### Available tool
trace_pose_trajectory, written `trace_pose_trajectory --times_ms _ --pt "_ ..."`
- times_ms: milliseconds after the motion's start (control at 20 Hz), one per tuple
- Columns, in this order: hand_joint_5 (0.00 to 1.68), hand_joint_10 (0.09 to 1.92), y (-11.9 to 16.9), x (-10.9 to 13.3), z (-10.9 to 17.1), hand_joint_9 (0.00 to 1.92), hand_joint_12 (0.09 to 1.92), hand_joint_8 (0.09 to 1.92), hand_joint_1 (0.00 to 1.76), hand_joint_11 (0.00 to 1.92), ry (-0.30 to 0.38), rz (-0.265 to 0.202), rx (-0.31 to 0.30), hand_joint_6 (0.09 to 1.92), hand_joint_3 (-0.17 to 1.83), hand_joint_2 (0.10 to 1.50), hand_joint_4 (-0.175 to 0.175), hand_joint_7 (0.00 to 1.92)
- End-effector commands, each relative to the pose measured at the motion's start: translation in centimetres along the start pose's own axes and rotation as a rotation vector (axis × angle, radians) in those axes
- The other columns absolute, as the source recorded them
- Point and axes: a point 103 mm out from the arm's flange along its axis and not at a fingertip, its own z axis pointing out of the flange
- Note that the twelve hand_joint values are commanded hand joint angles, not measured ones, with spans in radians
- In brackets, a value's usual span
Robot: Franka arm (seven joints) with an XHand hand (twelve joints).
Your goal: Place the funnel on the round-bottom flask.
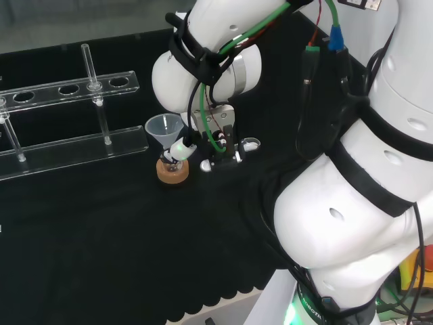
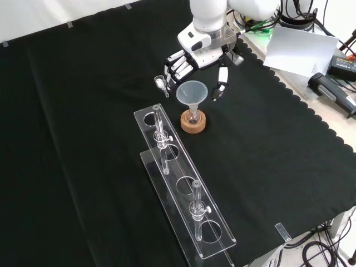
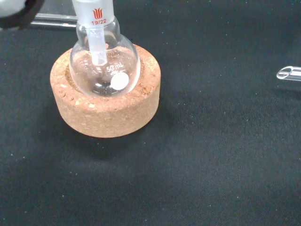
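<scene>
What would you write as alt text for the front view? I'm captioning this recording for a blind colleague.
A clear funnel sits with its stem in a round-bottom flask on a cork ring, on black cloth. The robot's hand hovers just behind the funnel, fingers spread to either side, not gripping it. A clear plastic rack lies in front.

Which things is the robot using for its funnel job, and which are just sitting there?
For the job: funnel, round-bottom flask, cork ring under it, the hand.

Just lying about: clear rack, small glass piece on the cloth.
</scene>
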Motion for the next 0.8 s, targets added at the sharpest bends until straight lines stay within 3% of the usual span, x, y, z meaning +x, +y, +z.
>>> trace_pose_trajectory --times_ms 50,800 --pt "0.18 0.65 0.0 -0.1 0.0 0.30 1.09 0.33 0.60 0.00 0.008 0.004 -0.003 0.09 0.42 0.53 -0.026 0.45" --pt "0.01 0.76 -0.1 -1.7 -5.2 0.12 0.99 0.49 0.46 0.00 0.058 -0.004 0.017 0.09 0.18 0.57 -0.042 0.19"
